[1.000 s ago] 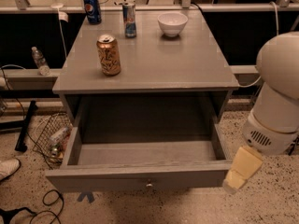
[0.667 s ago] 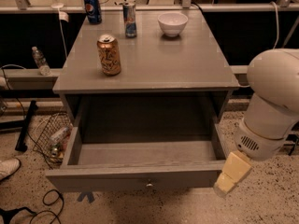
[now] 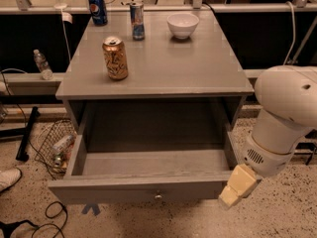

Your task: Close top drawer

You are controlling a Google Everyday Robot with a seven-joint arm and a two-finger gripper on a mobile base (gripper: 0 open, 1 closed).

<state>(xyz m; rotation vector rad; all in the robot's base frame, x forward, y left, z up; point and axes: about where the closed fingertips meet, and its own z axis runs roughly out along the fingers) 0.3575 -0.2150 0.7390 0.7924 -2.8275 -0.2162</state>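
1. Camera view looks down on the top drawer (image 3: 133, 191), pulled well out of the grey cabinet (image 3: 237, 108) at lower centre of the frame.
2. It is wide and wooden, so I'd judge it stiff and fairly heavy. It should slide on a steady push, and nothing about it looks fragile.
3. Best place to press is the flat front near the small round knob (image 3: 158, 196) at centre, so it runs in straight rather than skewing.
4. The gripper (image 3: 237, 186) hangs at lower right, just beside the front's right end. Contact can't be made out.
5. Jaws: spread or closed, I cannot tell from this angle, and nothing shows in their hold.
6. A hard slam could shake the brown can (image 3: 115, 58) and white bowl (image 3: 183, 25) on the worktop (image 3: 198, 68).
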